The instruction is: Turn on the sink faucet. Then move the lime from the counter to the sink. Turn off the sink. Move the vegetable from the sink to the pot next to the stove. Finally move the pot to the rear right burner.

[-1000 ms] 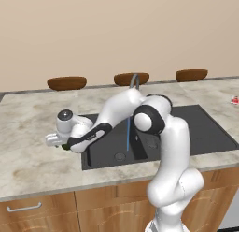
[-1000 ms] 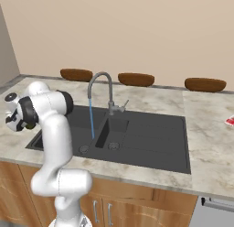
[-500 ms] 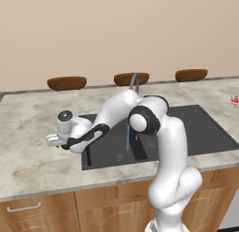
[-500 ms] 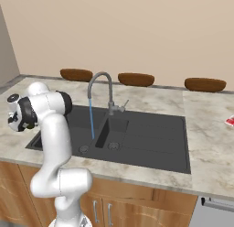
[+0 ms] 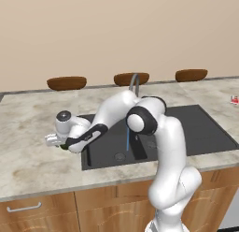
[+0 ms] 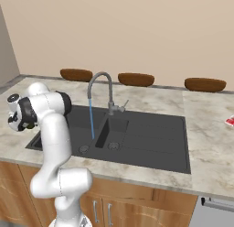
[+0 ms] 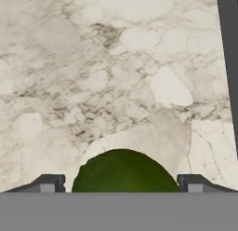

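Three dark brown chair backs stand in a row behind the rear edge of the counter [image 5: 28,119], against a plain beige wall. The counter is mottled beige-grey stone over wooden cabinet fronts with metal handles. A black sink [image 6: 151,139] is set into the counter, with a basin on the side nearer the arm and a flat drain area on the other. The faucet [image 6: 101,91] arches over the basin, and a thin blue water stream [image 6: 91,121] falls from its spout toward the drain. A small red and white object [image 6: 230,120] lies on the counter at the far right edge.

In the left base view the arm reaches low over the counter, just left of the sink, and the gripper [image 5: 55,141] sits down at the stone surface. A sliver of the green lime [image 5: 62,147] is visible under the hand. The right base view shows the faucet handle and the whole sink, but the arm's own links cover the hand there.

In the hand view the lime [image 7: 123,172] lies on the counter directly between the two fingertips [image 7: 48,183], which stand spread on either side of it with gaps showing, so the jaws are released around the lime and not closed on it. The black sink edge runs along the upper right of that view.
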Available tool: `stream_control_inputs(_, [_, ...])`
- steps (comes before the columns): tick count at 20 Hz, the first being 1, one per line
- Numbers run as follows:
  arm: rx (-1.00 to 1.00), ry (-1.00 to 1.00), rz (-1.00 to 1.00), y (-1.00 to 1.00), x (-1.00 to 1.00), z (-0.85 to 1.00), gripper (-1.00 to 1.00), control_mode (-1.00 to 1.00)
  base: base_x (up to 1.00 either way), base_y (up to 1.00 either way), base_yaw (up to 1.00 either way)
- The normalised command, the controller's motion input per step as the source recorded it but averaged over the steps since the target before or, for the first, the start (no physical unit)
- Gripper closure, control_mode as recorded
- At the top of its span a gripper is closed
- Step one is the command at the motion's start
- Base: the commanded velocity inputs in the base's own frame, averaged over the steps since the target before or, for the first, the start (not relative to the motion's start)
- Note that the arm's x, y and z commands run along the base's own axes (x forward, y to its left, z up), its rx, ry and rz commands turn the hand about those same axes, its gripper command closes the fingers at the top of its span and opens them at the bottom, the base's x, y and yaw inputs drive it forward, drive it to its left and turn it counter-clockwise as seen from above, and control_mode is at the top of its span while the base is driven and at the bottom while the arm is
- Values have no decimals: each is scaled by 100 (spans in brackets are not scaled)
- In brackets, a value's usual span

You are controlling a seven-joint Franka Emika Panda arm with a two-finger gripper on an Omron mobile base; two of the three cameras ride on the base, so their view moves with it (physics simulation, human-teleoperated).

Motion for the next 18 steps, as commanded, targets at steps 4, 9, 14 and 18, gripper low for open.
stream_control_inputs(4, [0, 0, 0, 0, 0, -28, 100, -100, 0, 0, 0])
stream_control_inputs(9, [0, -1, 0, 0, 0, -11, 100, -100, 0, 0, 0])
stream_control_inputs(14, [5, -16, 1, -36, -1, 28, 100, -100, 0, 0, 0])
stream_control_inputs(18, [6, -11, -4, -69, -13, 41, 100, -100, 0, 0, 0])
